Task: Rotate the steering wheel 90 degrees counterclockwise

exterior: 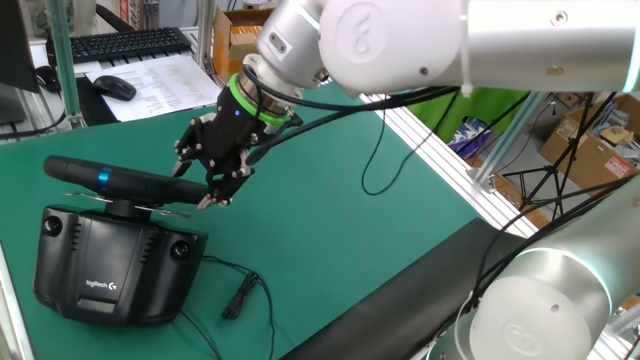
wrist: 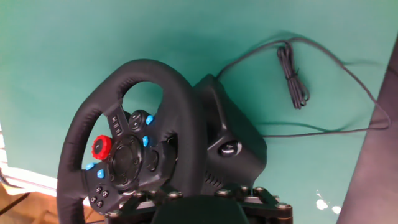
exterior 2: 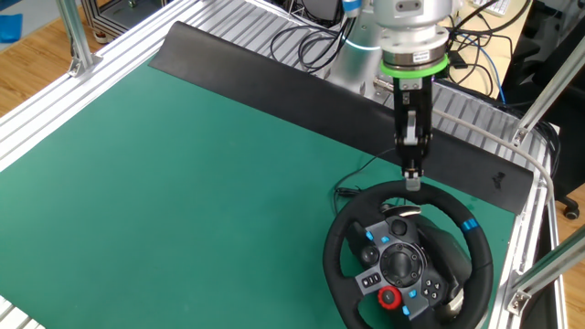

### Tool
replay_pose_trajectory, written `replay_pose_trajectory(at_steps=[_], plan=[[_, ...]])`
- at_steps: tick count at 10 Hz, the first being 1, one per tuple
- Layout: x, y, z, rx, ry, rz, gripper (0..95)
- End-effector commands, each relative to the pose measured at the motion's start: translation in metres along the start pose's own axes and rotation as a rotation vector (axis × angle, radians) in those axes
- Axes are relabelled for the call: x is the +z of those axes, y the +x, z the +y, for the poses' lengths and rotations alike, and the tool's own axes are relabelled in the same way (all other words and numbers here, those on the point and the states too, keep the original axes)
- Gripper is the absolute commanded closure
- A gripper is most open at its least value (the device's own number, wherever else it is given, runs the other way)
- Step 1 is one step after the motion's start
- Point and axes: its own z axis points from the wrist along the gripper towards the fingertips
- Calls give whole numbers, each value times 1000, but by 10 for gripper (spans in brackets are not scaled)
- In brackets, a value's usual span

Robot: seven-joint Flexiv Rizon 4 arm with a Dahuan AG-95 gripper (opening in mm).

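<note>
Black leather, your steering wheel point(exterior 2: 409, 258) sits directly under the gripper point(exterior 2: 412, 179), whose fingertips meet its rim; you cannot tell whether they clamp it.

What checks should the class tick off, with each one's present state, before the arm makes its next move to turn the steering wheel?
1. Gripper at the steering wheel rim: ok, it sits at the rim's edge in both fixed views.
2. Jaws closed on the rim: cannot tell; no view shows the contact plainly.
3. Blue stripe visible as a rotation marker: ok.
4. Black base flat on the green mat: ok.
5. Cable away from the rim: ok, it lies on the mat beside the base.
6. Rim's turning path unobstructed: ok, only the gripper is near.
</note>
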Motion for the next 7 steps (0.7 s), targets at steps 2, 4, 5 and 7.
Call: replay_pose_trajectory(at_steps=[2,4,5,7], plan=[[4,-3,1,54,-100,-15,570],[7,-7,4,15,-95,-28,760],[10,-9,5,-28,-87,-49,950],[13,-13,5,-104,-69,-85,950]])
